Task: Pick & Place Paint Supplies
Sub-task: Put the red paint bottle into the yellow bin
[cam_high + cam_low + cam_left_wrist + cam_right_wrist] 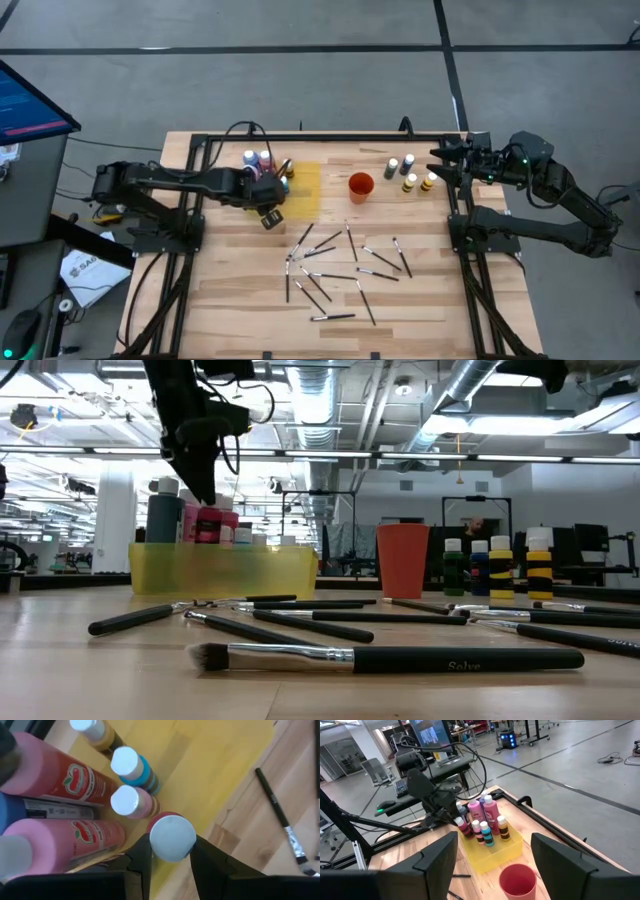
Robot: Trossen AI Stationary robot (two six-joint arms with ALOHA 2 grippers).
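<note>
Gripping a small pale-capped paint bottle (171, 837) between its fingers, the left pincer (268, 193) holds it upright over the yellow tray (308, 186) near the surface's far edge, seemingly to seat it beside the pink and blue bottles (258, 160) already grouped there. Four more bottles (410, 172) wait near the far right corner, by the orange-red cup (361, 187). Brushes (340, 270) lie scattered mid-surface, unsorted. The right pincer (445, 160) hangs released at the far right edge, probably waiting its turn.
</note>
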